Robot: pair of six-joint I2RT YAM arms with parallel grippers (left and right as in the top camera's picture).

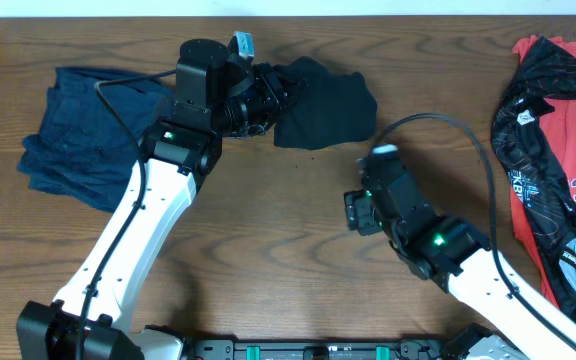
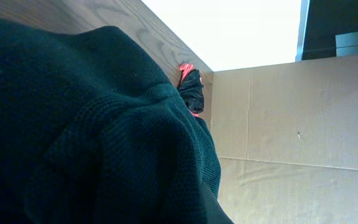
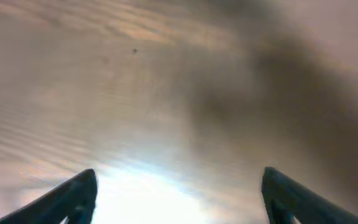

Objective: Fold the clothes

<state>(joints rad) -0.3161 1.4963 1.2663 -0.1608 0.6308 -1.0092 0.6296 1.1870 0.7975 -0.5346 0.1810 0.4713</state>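
The black T-shirt [image 1: 325, 104] hangs in a small dark bunch from the left jaws, held up above the bench [image 1: 268, 240], a little left of the middle. The left arm [image 1: 158, 200] reaches up across the wood to it, and the left jaws are clenched on its left edge, where the cloth gathers into them. In the left wrist view the knit of that black cloth [image 2: 92, 130] fills about the left half, pressed close against the lens.

The dark blue garment [image 1: 78, 135] lies spread and rumpled at the far left of the bench, just beside the left arm's upper housing and apart from the T-shirt. The red and black-patterned tops [image 1: 558, 170] are piled together along the right edge, well apart from the left arm but right beside the right arm. They show again as a small red and black lump [image 2: 190, 87] in the left wrist view, at the foot of a cardboard wall [image 2: 291, 137].

The right arm [image 1: 438, 245] comes in from the lower right. Its right jaws hang over bare wood below and to the right of the T-shirt, not touching it. They are released, the two fingers [image 3: 67, 199] spread wide with only blurred wood grain between them.
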